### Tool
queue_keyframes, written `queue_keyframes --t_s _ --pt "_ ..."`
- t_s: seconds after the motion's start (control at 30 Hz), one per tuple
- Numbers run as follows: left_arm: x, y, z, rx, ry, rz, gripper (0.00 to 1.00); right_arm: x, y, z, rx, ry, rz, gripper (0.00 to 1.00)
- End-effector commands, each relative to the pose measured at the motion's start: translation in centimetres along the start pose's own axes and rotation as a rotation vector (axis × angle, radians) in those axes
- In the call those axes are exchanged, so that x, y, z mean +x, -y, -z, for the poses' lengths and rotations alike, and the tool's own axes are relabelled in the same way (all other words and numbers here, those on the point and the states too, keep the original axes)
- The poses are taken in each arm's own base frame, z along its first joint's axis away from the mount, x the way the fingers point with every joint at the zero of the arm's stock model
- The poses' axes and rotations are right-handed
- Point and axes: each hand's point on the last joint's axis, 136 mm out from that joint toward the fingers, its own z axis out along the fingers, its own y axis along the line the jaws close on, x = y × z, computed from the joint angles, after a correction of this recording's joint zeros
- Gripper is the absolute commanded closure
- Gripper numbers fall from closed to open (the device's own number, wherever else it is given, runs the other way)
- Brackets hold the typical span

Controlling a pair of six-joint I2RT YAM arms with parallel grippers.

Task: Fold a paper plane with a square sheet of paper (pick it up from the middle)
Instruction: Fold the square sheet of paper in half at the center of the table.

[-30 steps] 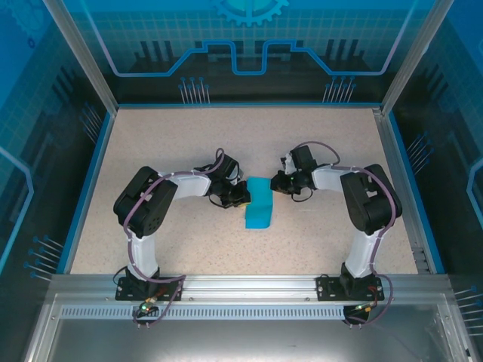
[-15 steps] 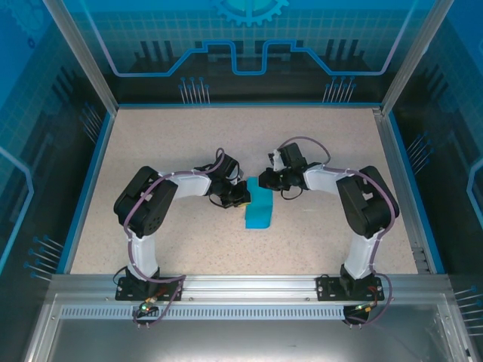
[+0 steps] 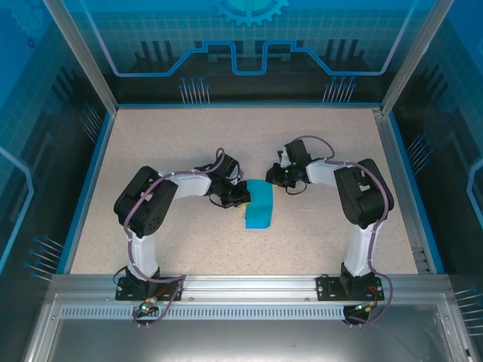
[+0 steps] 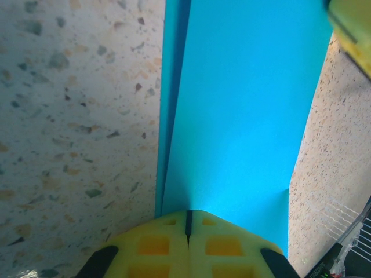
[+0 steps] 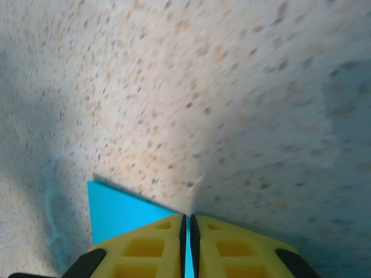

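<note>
The square sheet of paper (image 3: 259,211) is teal-blue and lies folded into a narrow strip at the table's middle. My left gripper (image 3: 240,195) is shut, and its yellow tips rest on the strip's left edge. In the left wrist view the sheet of paper (image 4: 243,116) runs away from the left gripper (image 4: 188,213), with a fold line along its left side. My right gripper (image 3: 276,178) is at the strip's far right corner. The right wrist view has the right gripper (image 5: 187,218) nearly closed, a thin teal line between its pads and a paper corner (image 5: 119,211) sticking out left.
The speckled beige table (image 3: 173,143) has a blue rim (image 3: 89,181) and stands inside aluminium posts (image 3: 79,56) and glass walls. A yellow finger of the right gripper (image 4: 353,26) reaches into the top right of the left wrist view.
My right gripper swung left over the paper's far edge, then drew back a little to the right and further away. The left gripper and the strip have stayed in place.
</note>
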Motion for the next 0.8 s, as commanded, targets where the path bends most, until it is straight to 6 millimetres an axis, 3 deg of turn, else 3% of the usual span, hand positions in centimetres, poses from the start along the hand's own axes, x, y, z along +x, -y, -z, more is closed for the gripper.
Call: queue_keyframes --t_s 0.0,0.13,0.27,0.47,0.77 --pt "4.3 -8.4 -2.0 -0.283 -0.122 0.108 1.00 -2.8 1.1 2.2 0.070 0.094 -0.010 0.85" --pt "4.2 -8.3 -2.1 -0.279 -0.117 0.107 1.00 -1.4 -3.1 5.0 -0.039 0.116 0.070 0.85" --pt "4.1 -8.2 -2.1 -0.277 -0.113 0.107 1.00 3.4 -5.6 5.9 -0.123 0.030 0.085 0.85" --pt "4.0 -8.1 -2.1 -0.278 -0.107 0.107 1.00 10.2 -5.0 4.0 -0.126 -0.147 0.039 0.87" --pt "4.0 -8.1 -2.3 -0.283 -0.102 0.114 1.00 13.9 -3.2 2.7 -0.104 -0.266 0.032 0.90"
